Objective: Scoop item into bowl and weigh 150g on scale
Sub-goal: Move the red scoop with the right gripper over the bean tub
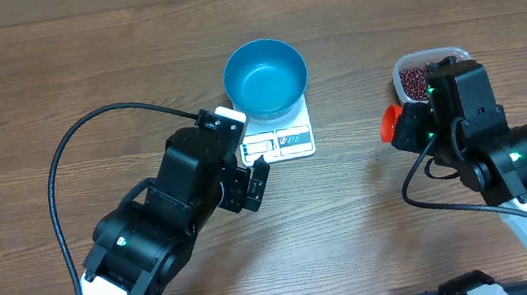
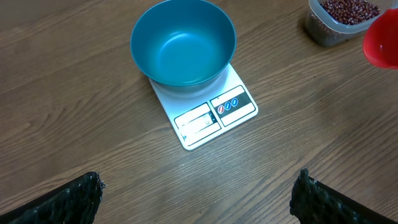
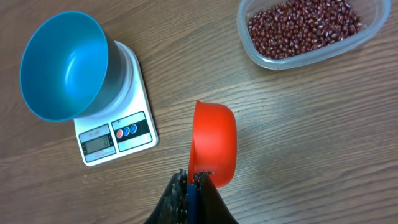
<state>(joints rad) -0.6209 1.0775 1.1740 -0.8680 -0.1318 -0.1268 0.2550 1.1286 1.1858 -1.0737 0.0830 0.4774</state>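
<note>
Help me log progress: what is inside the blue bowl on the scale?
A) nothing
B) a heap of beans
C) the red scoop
A: the blue bowl on the scale shows only bare blue inside; the beans lie in the clear tub.

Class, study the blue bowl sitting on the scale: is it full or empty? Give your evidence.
Empty. The blue bowl shows only bare walls and floor inside; the visible beans lie in the clear tub.
</note>
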